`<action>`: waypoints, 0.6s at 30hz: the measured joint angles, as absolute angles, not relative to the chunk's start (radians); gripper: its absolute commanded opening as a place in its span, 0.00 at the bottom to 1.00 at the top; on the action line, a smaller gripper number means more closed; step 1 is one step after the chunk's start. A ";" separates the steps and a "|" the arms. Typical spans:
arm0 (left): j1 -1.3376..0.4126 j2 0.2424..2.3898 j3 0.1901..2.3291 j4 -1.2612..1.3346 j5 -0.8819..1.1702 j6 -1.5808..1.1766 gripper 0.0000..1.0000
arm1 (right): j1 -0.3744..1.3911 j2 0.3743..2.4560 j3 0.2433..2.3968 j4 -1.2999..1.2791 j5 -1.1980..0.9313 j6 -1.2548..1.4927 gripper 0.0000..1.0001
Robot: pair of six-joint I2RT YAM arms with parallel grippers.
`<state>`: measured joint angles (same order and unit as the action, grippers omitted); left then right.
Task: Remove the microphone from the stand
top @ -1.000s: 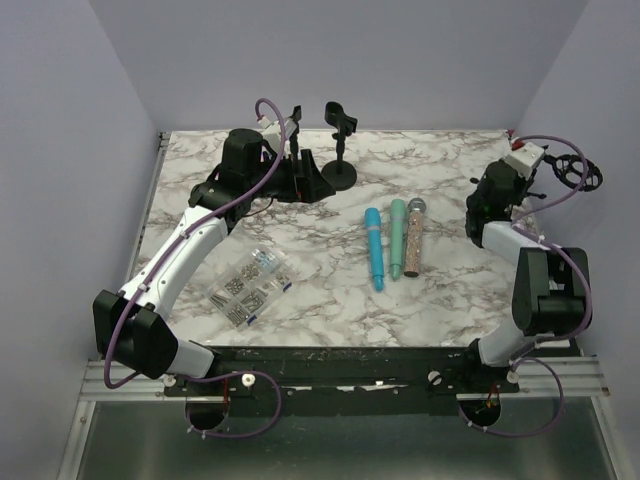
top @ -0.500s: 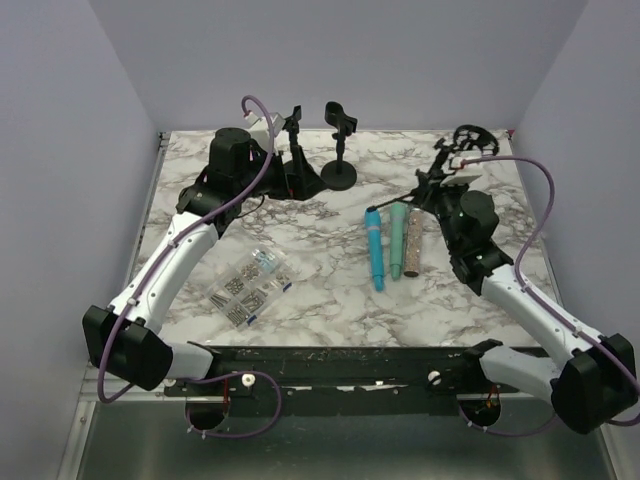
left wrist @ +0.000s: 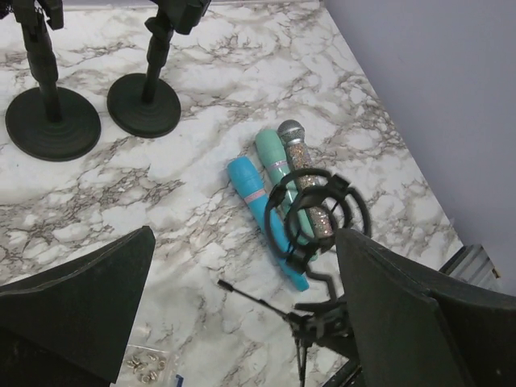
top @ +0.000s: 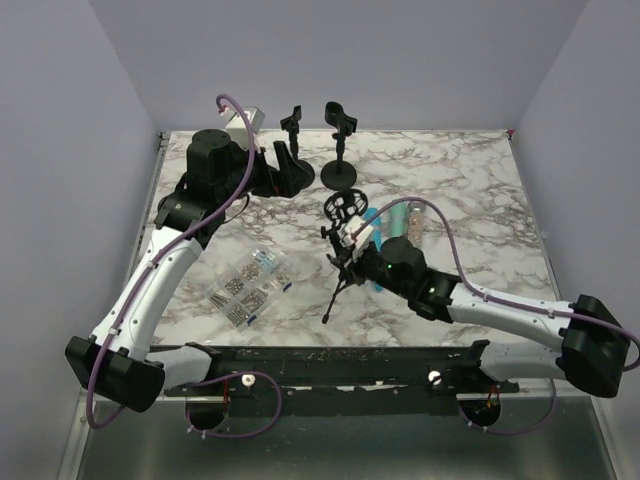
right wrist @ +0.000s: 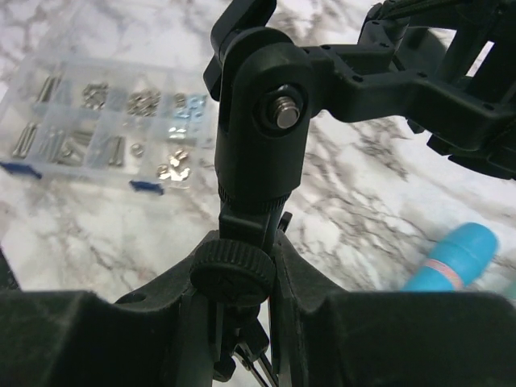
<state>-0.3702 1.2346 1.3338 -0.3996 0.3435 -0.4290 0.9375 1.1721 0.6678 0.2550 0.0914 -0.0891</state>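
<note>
Microphones (left wrist: 278, 173) lie loose on the table (top: 480, 180), task seemingly done; right gripper (right wrist: 235, 298) clamps the empty shock-mount stand (top: 345, 212), left gripper (top: 283, 172) gapes empty.

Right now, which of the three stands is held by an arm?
The tripod stand with the ring shock mount, clamped in the right gripper. The two round-base stands sit upright at the back.

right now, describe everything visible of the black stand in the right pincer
The tripod stand is black, plastic-looking: an empty ring-shaped shock mount on top, a pivot joint with a metal screw, a knurled knob, thin legs below. The right pincer grips its stem, holding it roughly upright near the blue microphone.
</note>
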 measured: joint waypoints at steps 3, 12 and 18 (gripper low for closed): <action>-0.368 1.207 1.346 -0.408 0.341 -0.443 0.99 | 1.002 1.234 0.664 0.287 0.089 -0.105 0.00; -0.366 0.939 1.209 -0.428 0.341 -0.550 0.99 | 1.116 1.385 0.561 0.593 0.171 -0.105 0.01; -0.361 0.756 1.002 -0.436 0.352 -0.665 0.98 | 1.163 1.498 0.507 0.843 0.241 -0.105 0.16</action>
